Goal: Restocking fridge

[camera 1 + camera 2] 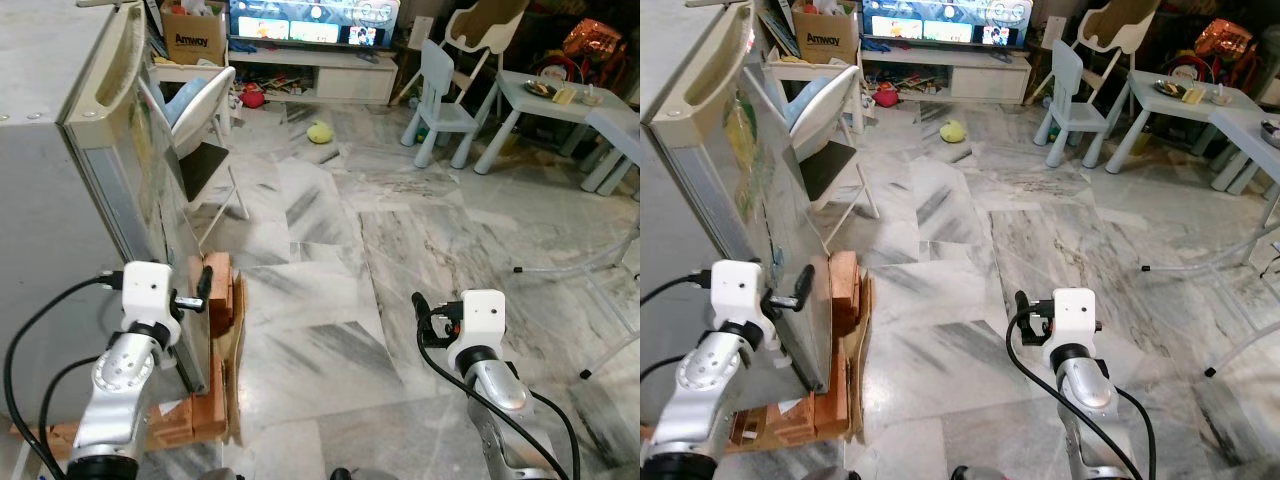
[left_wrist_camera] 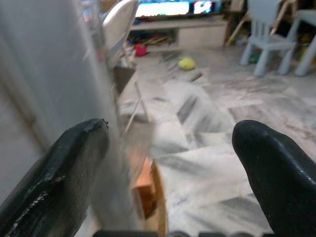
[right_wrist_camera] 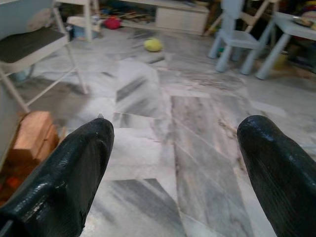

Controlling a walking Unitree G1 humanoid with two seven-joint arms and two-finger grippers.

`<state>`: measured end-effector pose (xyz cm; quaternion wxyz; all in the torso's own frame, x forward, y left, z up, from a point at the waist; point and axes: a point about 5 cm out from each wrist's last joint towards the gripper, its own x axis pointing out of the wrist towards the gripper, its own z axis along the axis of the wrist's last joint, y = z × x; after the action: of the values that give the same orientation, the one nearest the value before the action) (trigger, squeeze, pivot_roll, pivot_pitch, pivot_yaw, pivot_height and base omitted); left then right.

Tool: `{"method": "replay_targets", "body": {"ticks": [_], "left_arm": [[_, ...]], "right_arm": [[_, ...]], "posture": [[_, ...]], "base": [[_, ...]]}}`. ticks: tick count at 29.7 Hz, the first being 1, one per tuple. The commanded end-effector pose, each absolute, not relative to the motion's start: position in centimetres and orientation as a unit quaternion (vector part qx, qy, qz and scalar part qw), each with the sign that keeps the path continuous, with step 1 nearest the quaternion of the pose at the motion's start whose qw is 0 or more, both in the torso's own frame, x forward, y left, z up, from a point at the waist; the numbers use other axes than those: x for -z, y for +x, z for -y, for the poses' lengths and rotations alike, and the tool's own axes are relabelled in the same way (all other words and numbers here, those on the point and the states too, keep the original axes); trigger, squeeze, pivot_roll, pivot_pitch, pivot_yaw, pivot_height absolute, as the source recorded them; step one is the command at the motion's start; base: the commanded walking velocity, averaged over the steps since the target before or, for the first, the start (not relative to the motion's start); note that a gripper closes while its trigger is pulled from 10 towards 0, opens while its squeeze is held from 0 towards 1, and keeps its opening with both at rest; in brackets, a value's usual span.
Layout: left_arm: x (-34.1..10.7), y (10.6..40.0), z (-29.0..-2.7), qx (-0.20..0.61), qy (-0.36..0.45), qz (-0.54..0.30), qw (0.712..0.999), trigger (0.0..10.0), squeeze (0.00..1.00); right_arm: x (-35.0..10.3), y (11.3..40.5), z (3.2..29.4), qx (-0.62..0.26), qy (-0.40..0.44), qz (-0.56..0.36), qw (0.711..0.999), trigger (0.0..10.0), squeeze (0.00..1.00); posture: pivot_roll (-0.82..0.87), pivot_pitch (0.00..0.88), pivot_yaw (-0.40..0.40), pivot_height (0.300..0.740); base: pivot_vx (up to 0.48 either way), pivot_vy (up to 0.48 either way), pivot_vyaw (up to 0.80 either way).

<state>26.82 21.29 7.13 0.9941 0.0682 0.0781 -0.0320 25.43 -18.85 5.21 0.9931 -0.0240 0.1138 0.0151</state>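
A grey fridge (image 1: pixel 50 180) stands at my left, raised on orange bricks (image 1: pixel 218 300). Its door (image 1: pixel 150 180), with a recessed handle along the top and stickers on its face, looks toward the room. My left gripper (image 1: pixel 203 290) is low at the door's free edge. In the left wrist view that gripper (image 2: pixel 170 143) is open, and the blurred door edge (image 2: pixel 98 98) lies beside one finger. My right gripper (image 3: pixel 175 143) is open with nothing in it, held over the marble floor (image 1: pixel 330 300) to the right of the fridge.
A white folding chair (image 1: pixel 205 130) stands just beyond the fridge door. Farther off are a yellow toy (image 1: pixel 319 131), a pale blue child's chair (image 1: pixel 440 100), a small table (image 1: pixel 560 100), a TV stand (image 1: pixel 330 75) and a cardboard box (image 1: pixel 197 40).
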Motion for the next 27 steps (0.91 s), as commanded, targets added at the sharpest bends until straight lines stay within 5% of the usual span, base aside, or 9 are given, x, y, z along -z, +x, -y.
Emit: {"method": "replay_targets", "body": {"ticks": [1,27], "left_arm": [[-5.4,26.3,-21.7,0.028,0.087,-0.129,0.987,10.0,0.00],[-8.0,30.8,-20.7,0.046,0.068,-0.058,0.995,10.0,0.00]], "right_arm": [[-5.3,25.6,18.9,-0.016,-0.021,-0.118,0.993,10.0,0.00],[-5.1,25.3,18.4,-0.025,-0.001,-0.122,0.992,10.0,0.00]], "posture": [[0.04,0.021,-0.086,0.740],[0.03,0.022,-0.080,0.740]], "base": [[0.000,0.000,0.00],[0.000,0.000,0.00]]}}
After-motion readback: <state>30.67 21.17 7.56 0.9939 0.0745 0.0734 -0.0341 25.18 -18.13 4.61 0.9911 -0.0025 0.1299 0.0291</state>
